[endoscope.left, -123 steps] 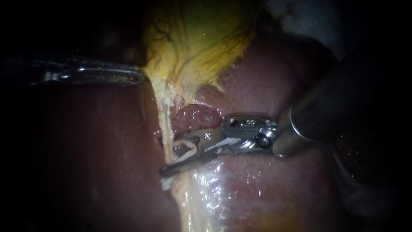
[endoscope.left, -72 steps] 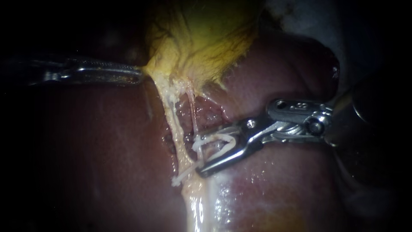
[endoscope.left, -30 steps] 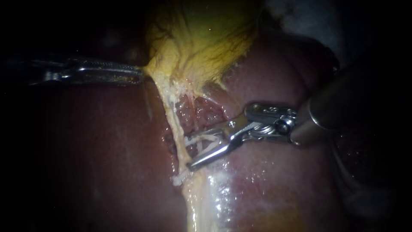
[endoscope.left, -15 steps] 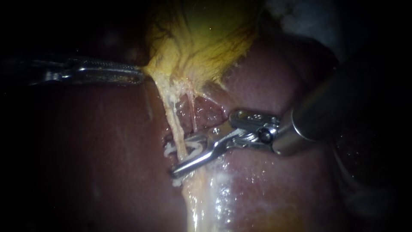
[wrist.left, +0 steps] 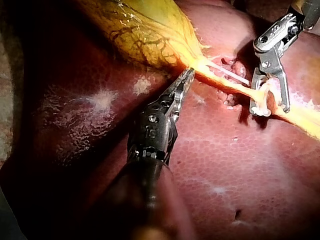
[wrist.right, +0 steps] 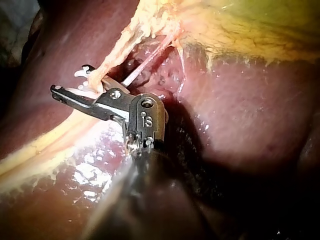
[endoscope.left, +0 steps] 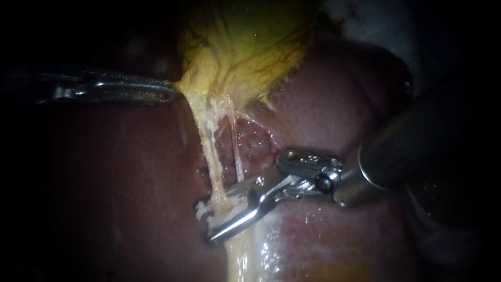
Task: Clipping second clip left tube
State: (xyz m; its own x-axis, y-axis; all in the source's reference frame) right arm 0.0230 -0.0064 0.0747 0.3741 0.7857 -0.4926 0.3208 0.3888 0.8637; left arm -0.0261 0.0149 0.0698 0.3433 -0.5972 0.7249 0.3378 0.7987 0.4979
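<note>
The yellow-green gallbladder (endoscope.left: 245, 47) narrows into two pale strands over the dark red liver (endoscope.left: 130, 172). The left tube (endoscope.left: 209, 151) is thicker, and the right tube (endoscope.left: 236, 151) is a thin thread. My left instrument (endoscope.left: 168, 95) is shut on the gallbladder's neck, holding it taut; its tip (wrist.left: 187, 77) bites the yellow tissue. My right instrument (endoscope.left: 214, 219) carries a white clip (endoscope.left: 209, 211) between its jaws, which straddle the left tube low down. The clip (wrist.left: 260, 109) wraps the tube, with its ends (wrist.right: 82, 75) showing beyond the jaws (wrist.right: 72, 80).
Raw red tissue (endoscope.left: 250, 141) lies exposed between the two tubes. A glistening yellow band (endoscope.left: 245, 256) runs on below the clip. The right instrument's thick shaft (endoscope.left: 407, 151) crosses the liver from the right.
The right instrument drew back to the right, then returned left; its jaws with the clip now straddle the left tube, lower down and closer together. The left instrument has not moved.
</note>
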